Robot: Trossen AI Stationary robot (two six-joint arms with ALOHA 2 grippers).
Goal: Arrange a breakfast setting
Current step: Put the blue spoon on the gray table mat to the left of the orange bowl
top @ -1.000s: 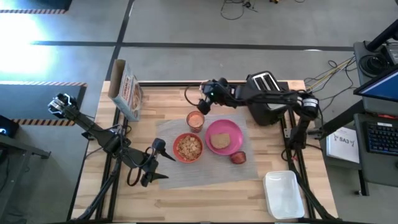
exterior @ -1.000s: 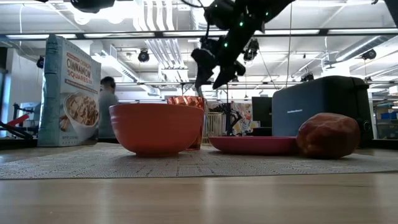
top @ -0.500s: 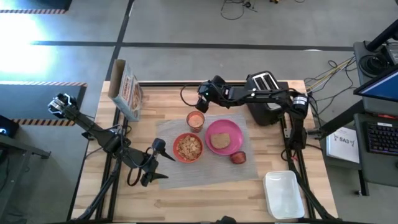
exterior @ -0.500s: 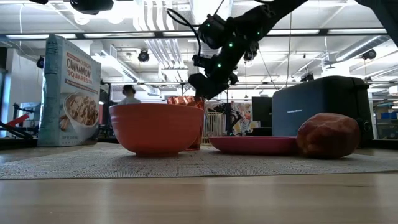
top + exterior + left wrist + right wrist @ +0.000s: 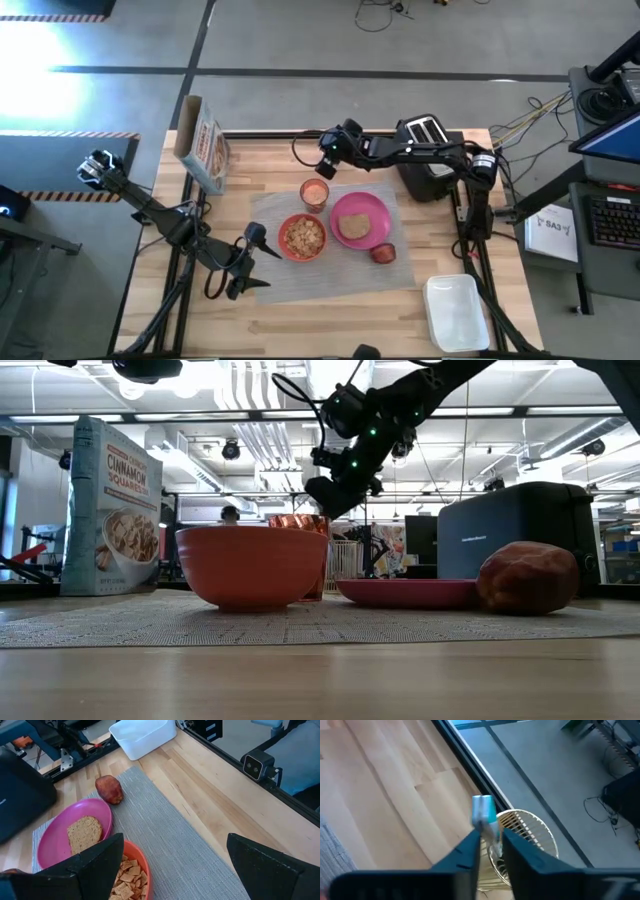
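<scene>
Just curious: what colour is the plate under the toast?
Pink plate; the toast is brown. The left wrist view shows it best.

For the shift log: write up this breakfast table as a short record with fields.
placemat: grey, mid-table
plate: pink, on the placemat, toast on it
bowl: orange, left of the plate, holds cereal
cup: at the placemat's far edge
dark-red item: on the placemat, near the plate
right gripper: over the table's far edge, fingers closed on a thin metal piece, probably the spoon
left gripper: fingers open, at the placemat's left edge
</scene>
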